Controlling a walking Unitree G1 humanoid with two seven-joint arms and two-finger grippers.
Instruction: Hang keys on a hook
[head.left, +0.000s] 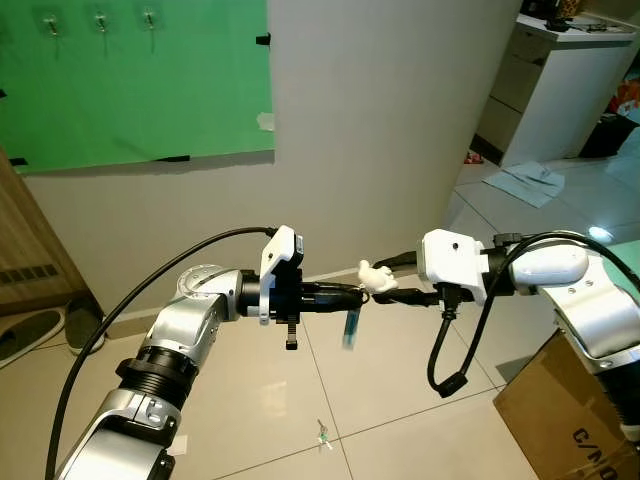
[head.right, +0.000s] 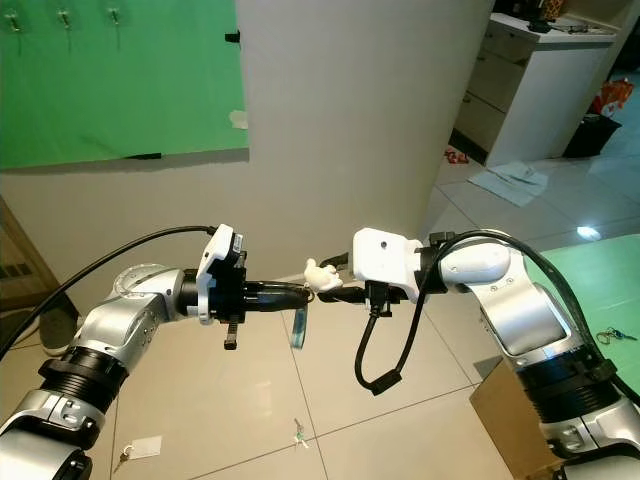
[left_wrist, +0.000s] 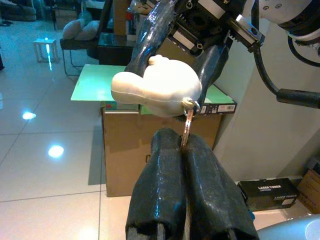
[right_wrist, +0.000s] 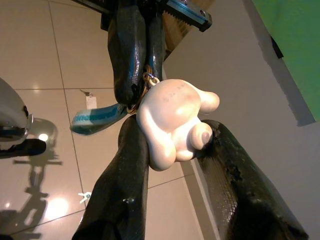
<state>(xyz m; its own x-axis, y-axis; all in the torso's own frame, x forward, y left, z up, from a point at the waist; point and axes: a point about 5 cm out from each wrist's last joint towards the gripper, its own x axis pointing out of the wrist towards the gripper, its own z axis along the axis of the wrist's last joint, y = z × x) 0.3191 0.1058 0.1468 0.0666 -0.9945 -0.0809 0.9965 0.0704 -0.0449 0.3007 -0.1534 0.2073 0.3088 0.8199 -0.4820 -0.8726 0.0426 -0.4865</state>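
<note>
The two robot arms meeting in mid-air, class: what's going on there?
The left gripper is shut on the key ring of a set of keys, with a teal tag dangling below. The right gripper grips the white figure charm on that ring, so both hold the keys above the tiled floor. The hooks on the green board lie well beyond, up on the wall.

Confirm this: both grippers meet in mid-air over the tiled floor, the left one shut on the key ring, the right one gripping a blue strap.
One thing is wrong: the right gripper grips the white figurine, not the blue strap, which hangs loose; the right wrist view shows it. Otherwise correct: both meet over the tiled floor, with the left gripper shut on the key ring.
</note>
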